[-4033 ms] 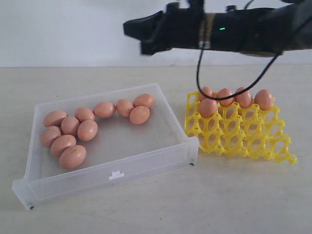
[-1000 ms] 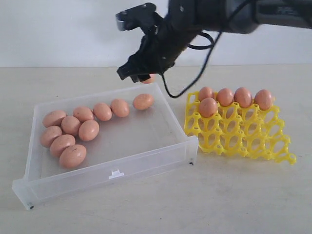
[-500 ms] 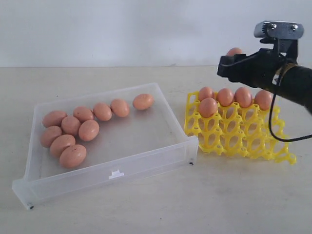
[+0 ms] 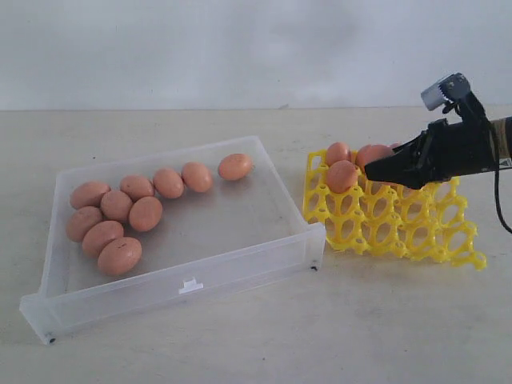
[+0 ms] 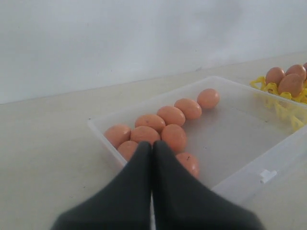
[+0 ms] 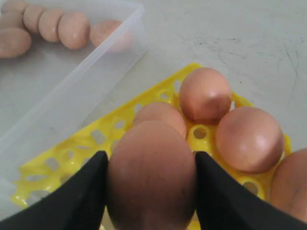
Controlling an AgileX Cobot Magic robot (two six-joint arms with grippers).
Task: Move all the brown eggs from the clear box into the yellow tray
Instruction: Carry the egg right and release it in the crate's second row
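Several brown eggs (image 4: 119, 256) lie along the left and back of the clear box (image 4: 192, 274). More eggs (image 4: 342, 176) sit in the back cups of the yellow tray (image 4: 400, 234). My right gripper (image 4: 378, 170) hangs low over the tray's second row, coming in from the right. Its fingers (image 6: 93, 177) are shut on a brown egg (image 6: 151, 175), just above the tray (image 6: 72, 149) and beside seated eggs (image 6: 205, 93). My left gripper (image 5: 152, 146) is shut and empty, short of the box (image 5: 249, 165); the exterior view does not show it.
The box and tray stand side by side on a pale table (image 4: 360, 328), with a narrow gap between them. A white wall (image 4: 200, 48) runs behind. The tray's front rows show open cups (image 4: 436, 240).
Within the last second my right gripper carried its egg from above the box's far wall rightward, then dropped low over the tray. The eggs in the box stayed put.
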